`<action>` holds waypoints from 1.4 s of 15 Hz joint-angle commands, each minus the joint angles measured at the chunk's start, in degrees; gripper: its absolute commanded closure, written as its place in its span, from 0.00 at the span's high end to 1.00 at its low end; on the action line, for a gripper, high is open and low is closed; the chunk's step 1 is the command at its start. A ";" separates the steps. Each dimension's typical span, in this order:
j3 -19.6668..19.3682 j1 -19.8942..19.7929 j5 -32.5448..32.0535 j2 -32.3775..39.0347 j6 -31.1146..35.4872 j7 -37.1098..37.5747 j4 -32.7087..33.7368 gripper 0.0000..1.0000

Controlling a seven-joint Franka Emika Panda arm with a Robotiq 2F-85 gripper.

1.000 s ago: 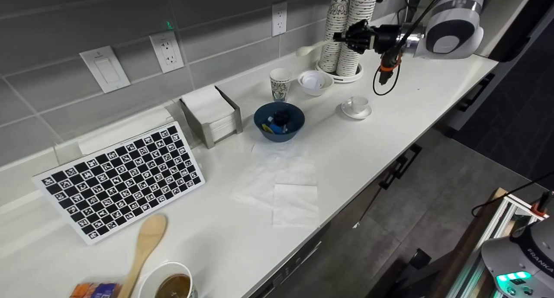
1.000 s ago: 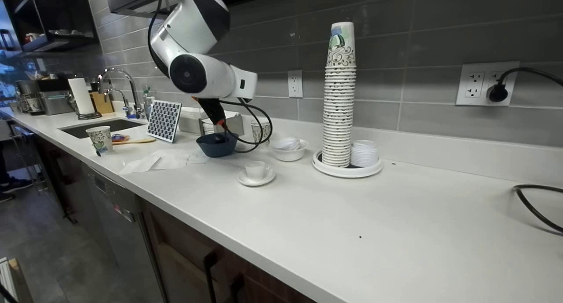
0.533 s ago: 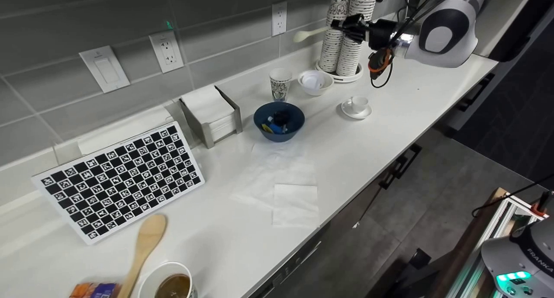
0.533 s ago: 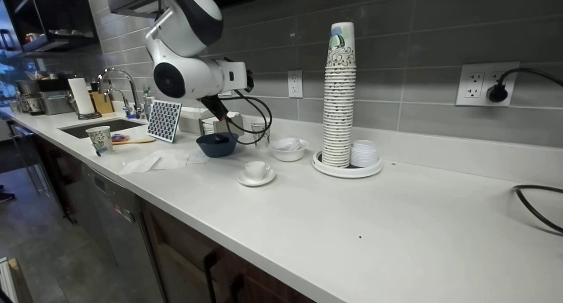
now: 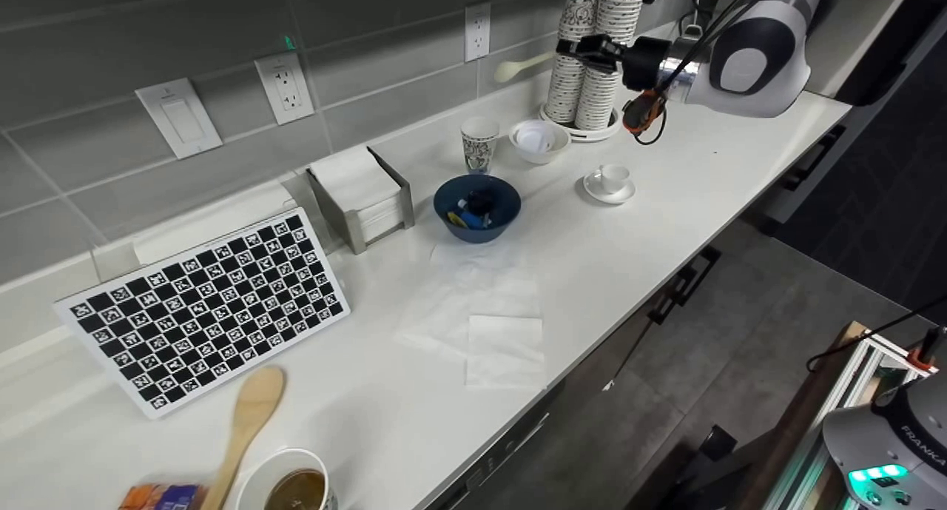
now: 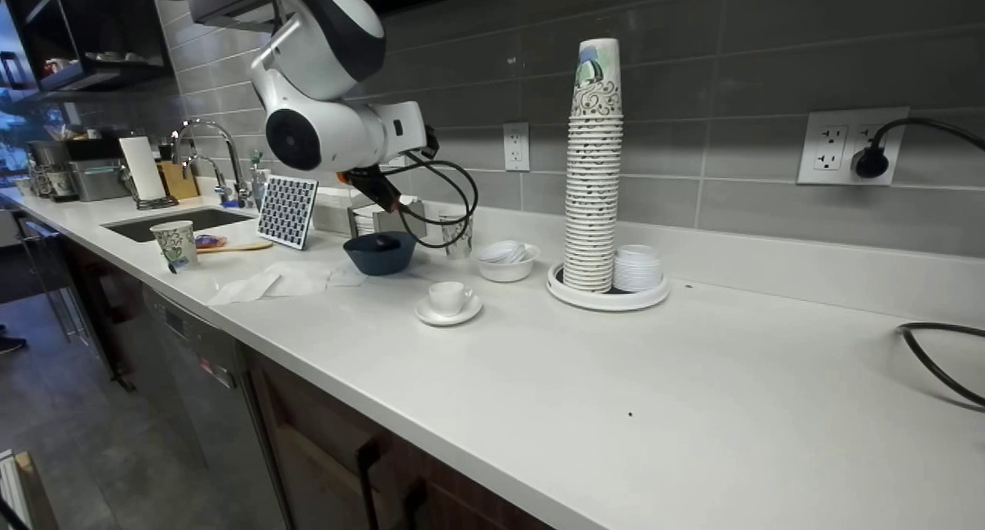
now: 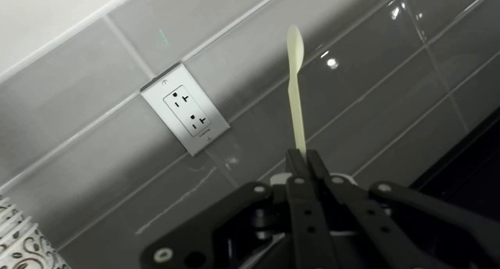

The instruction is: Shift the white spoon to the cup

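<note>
My gripper [image 5: 560, 49] is shut on the handle end of the white spoon [image 5: 524, 65], high above the counter in front of the paper cup stacks. In the wrist view my fingertips [image 7: 302, 155] pinch the spoon [image 7: 297, 109], whose bowl points away from me. The arm hides the spoon in an exterior view. A small white cup [image 5: 616, 178] stands on a white saucer [image 5: 615, 198], below the gripper; the cup [image 6: 447, 298] also shows there. A patterned paper cup [image 5: 479, 147] stands beside the blue bowl. Another paper cup [image 6: 175, 245] holds brown liquid in an exterior view.
The blue bowl [image 5: 477, 232] holds small items. A white bowl [image 5: 539, 153] stands near the paper cup stacks [image 5: 570, 73]. A napkin holder [image 5: 355, 221], checkered board [image 5: 207, 310], wooden spoon [image 5: 255, 406] and flat napkins [image 5: 505, 351] lie along the counter. The tiled wall has an outlet [image 7: 185, 109].
In an exterior view, my gripper and the held spoon have moved slightly left and a little higher overall. They rose, then dipped slightly. The cups have not moved.
</note>
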 commanded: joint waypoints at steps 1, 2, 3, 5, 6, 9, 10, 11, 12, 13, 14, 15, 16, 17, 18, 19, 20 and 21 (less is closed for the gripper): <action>1.32 1.71 0.70 -0.21 4.77 -10.14 2.69 0.01; 1.51 1.94 0.67 0.22 6.56 -12.79 4.22 0.01; 1.60 2.10 0.63 0.68 8.23 -14.88 5.79 0.01; 2.53 3.19 0.59 3.18 15.56 -17.46 10.70 0.01; 2.65 3.56 0.55 4.10 19.67 -19.16 13.11 0.01; 3.11 6.06 0.81 7.61 31.22 -24.05 19.48 0.01; 3.03 7.11 0.81 8.72 33.66 -25.47 20.95 0.01; 2.65 8.26 0.80 9.99 34.78 -26.50 22.50 0.01; 2.11 9.40 0.79 11.36 35.75 -27.07 24.05 0.01; 1.38 10.42 0.77 12.96 35.85 -27.27 25.59 0.01; 0.73 11.29 0.77 14.84 36.00 -27.21 27.35 0.01; 0.17 12.15 0.77 16.30 36.46 -27.20 28.60 0.01; -0.71 13.07 0.77 17.83 37.19 -27.17 30.09 0.01; -1.85 13.99 0.77 19.52 38.01 -27.10 31.72 0.01; -3.08 15.01 0.77 21.07 39.10 -26.89 33.34 0.01; -3.75 15.69 0.77 22.21 40.05 -26.47 34.24 0.01; -5.03 16.72 0.77 23.53 41.20 -26.31 35.61 0.01; -5.90 17.56 0.76 24.60 42.50 -26.18 36.62 0.01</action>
